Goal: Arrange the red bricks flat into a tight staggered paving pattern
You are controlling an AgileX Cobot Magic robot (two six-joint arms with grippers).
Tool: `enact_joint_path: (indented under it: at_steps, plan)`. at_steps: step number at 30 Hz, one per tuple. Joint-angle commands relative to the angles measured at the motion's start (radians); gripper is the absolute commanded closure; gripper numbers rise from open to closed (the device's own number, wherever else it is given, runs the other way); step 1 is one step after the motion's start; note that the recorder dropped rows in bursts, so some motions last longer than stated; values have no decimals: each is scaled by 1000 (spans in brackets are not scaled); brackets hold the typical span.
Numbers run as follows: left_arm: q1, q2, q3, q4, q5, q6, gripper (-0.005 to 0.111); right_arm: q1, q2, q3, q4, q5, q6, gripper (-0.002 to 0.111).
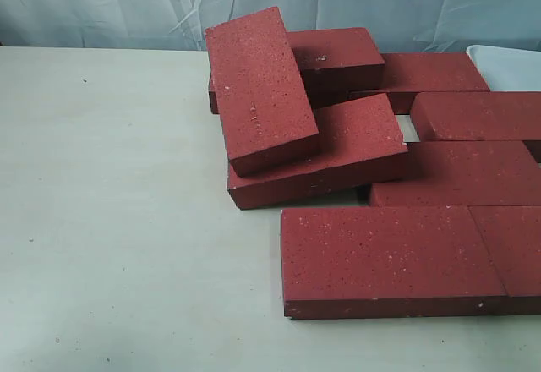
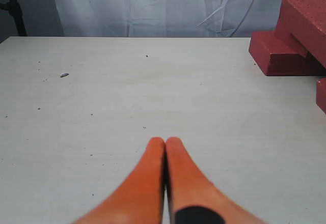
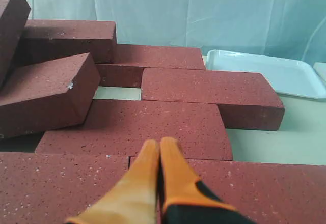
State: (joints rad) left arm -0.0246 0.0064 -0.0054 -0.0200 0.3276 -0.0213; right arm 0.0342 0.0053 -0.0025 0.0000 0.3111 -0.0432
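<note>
Watching my left pincer [image 2: 165, 141] closed, empty, over the counter [image 2: 127, 96]; right pincer [image 3: 159, 142] closed, empty, over flat bricks [image 3: 153, 122]. Bricks fill the counter's 3 o'clock side; 2 lie tilted at their 10 o'clock.

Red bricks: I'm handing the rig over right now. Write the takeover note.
Left gripper: shut, empty, over the table, beside the pile.
Right gripper: shut, empty, above the flat bricks.
Bricks: the flat ones lie in staggered rows on the right; the top brick leans on a slanted brick, and a rear brick sits on others.
Done: front rows roughly laid, with gaps.
To do: unstack those three, lay them flat, close the gaps.
</note>
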Motion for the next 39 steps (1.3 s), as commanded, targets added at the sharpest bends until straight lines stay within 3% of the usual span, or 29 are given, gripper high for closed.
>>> enact_joint_path:
  at_steps: [1,14,26,39]
  plan:
    - [4,-6,5,0,-14,-1,107,-3,-5,3,0,-8,-2,109]
    - [4,-6,5,0,-14,-1,107,-3,-5,3,-8,-22,-2,109]
    - [4,-6,5,0,-14,-1,107,-3,-5,3,-15,-445,-2,109]
    - [4,-6,5,0,-14,-1,107,-3,-5,3,-13,-599,-2,109]
